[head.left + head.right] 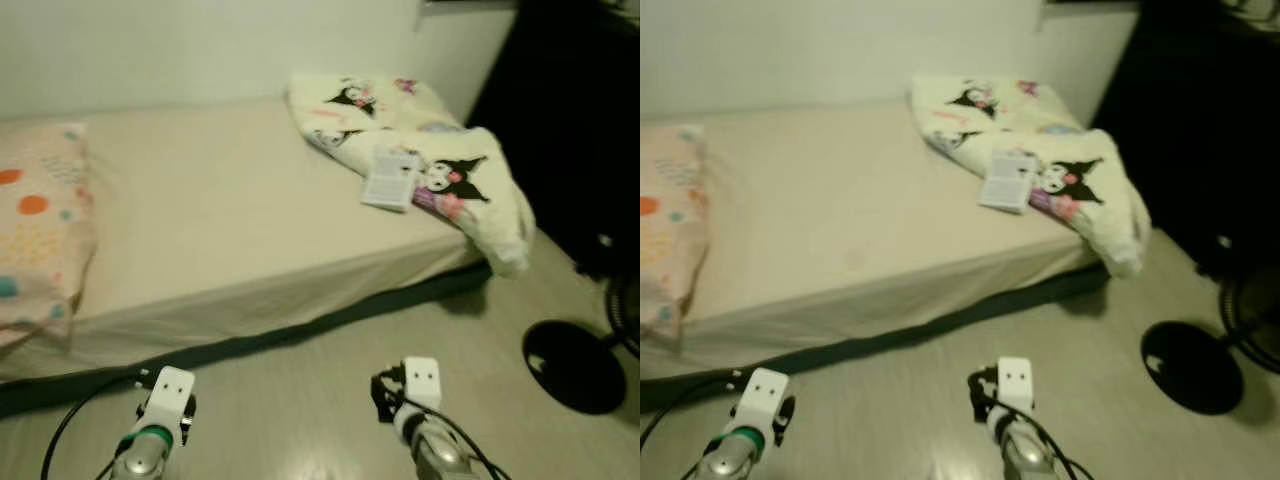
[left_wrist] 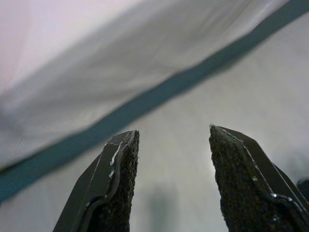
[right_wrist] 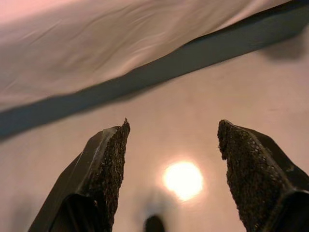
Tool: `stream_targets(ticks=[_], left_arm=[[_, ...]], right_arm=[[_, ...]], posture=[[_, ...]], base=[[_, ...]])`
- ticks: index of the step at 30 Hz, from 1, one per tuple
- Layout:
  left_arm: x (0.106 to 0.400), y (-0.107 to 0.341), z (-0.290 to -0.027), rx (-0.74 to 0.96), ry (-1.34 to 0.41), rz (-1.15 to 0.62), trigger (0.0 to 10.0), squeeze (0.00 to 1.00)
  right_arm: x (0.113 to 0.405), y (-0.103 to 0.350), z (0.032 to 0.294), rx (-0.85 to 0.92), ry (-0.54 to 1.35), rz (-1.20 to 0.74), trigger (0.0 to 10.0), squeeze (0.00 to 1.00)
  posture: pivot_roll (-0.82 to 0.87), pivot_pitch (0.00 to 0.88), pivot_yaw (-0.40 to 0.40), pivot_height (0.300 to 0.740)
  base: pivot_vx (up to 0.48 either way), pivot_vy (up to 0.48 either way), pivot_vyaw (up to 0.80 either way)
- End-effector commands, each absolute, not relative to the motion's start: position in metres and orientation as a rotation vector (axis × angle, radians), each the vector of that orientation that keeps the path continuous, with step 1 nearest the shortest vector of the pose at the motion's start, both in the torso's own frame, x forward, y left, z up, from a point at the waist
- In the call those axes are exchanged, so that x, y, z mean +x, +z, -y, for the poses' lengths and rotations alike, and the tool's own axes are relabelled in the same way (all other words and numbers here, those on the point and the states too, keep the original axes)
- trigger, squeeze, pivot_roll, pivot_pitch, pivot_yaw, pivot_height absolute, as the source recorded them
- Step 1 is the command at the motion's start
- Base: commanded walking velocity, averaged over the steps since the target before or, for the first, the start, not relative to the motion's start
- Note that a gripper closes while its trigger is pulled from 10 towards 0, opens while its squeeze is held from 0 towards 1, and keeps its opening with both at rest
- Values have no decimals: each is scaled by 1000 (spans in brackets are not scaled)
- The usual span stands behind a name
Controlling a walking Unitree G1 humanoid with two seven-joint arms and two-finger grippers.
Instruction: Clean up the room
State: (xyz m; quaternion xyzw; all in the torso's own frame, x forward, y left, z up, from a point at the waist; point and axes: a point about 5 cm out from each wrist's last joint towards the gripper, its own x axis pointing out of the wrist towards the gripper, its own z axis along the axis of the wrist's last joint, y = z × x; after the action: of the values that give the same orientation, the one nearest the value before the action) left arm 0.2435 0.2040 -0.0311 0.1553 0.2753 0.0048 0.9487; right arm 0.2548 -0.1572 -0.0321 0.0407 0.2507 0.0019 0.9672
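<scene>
Low cream-sheeted bed with a dark base strip runs along the glossy pale floor. Left tool and right tool hang over bare floor, both spread apart, gripping nothing. Rumpled cartoon-print fleece blanket spills over the bed's right corner, near the black round fan base.

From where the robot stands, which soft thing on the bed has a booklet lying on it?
The blanket with cartoon prints, crumpled at the bed's right end, with the white booklet on top. The dotted pillow at the left end carries nothing.
</scene>
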Motion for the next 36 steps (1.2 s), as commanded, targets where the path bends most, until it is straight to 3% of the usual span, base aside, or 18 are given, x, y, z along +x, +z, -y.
stream_targets(ticks=[1, 28, 36], left_arm=[[232, -39, -209, 323, 15, -605, 10000, 0], [237, -36, -211, 333, 4, -593, 10000, 0], [239, -35, -210, 334, -4, -583, 10000, 0]], right_arm=[[252, -35, 155, 91, 3, -525, 10000, 0], [253, -34, 157, 84, 3, -524, 10000, 0], [252, -35, 157, 91, -3, -529, 10000, 0]], posture=[[88, 0, 33, 740], [80, 0, 37, 740], [77, 0, 39, 740]], base=[[0, 0, -800], [0, 0, -800], [397, 0, -800]])
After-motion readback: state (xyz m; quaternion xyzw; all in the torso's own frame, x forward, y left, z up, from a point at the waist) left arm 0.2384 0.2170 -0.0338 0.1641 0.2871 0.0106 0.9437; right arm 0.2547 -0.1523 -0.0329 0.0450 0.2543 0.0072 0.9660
